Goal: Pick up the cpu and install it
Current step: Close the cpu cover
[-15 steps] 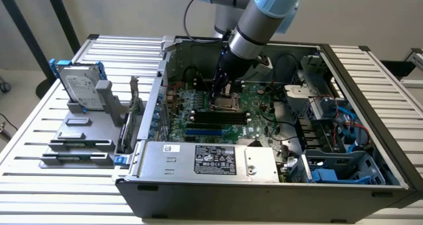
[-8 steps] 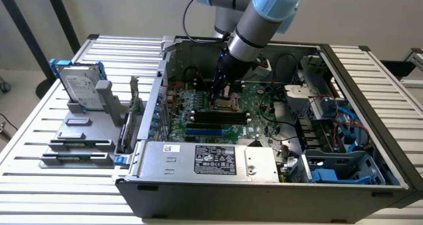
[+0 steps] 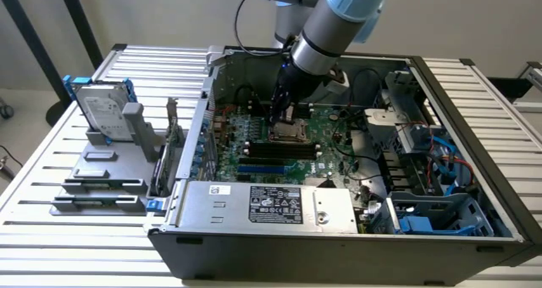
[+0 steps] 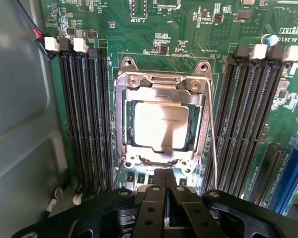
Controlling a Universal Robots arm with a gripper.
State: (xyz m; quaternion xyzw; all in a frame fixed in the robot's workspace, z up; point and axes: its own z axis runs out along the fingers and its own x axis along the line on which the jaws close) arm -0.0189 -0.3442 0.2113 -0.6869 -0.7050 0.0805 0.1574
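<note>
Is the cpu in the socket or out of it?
In: the cpu lies flat inside the socket's metal frame; the shut tool holds nothing.

cpu [image 4: 161, 119] in socket [image 4: 159, 83], RAM slots [image 4: 84, 119] both sides

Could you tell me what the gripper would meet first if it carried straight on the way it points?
Most likely the near edge of the metal socket frame, right beside the cpu lying in the socket. The shut gripper points down at the motherboard there, though depth is unclear.
</note>
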